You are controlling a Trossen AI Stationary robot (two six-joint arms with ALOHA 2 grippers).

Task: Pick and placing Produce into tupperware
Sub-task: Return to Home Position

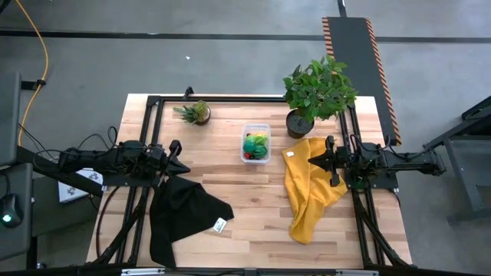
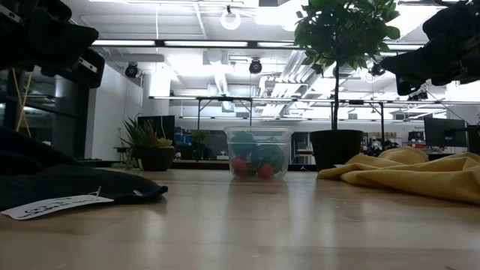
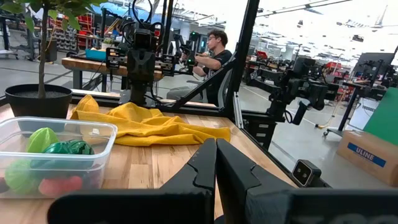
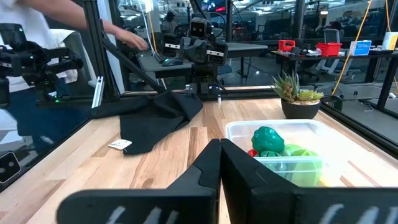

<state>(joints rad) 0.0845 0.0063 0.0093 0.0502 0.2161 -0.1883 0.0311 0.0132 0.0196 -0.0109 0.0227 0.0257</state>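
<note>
The clear tupperware (image 1: 255, 142) stands on the table's far middle with the produce (image 1: 255, 146) inside: green, yellow and red pieces. In the left wrist view a striped dark-green melon (image 3: 68, 149) and a light-green piece (image 3: 41, 139) show through its wall (image 3: 93, 155). My left gripper (image 1: 181, 163) hangs shut above the table's left side, over the black cloth (image 1: 180, 215). My right gripper (image 1: 311, 161) hangs shut above the right side, over the yellow cloth (image 1: 311, 195). Both point level toward the table's middle, with nothing between the fingers.
A large potted plant (image 1: 316, 92) stands at the far right, just right of the tupperware, and a small spiky potted plant (image 1: 196, 113) at the far left. The black cloth carries a white tag (image 1: 220, 225). A person (image 3: 214, 53) sits beyond the table's right side.
</note>
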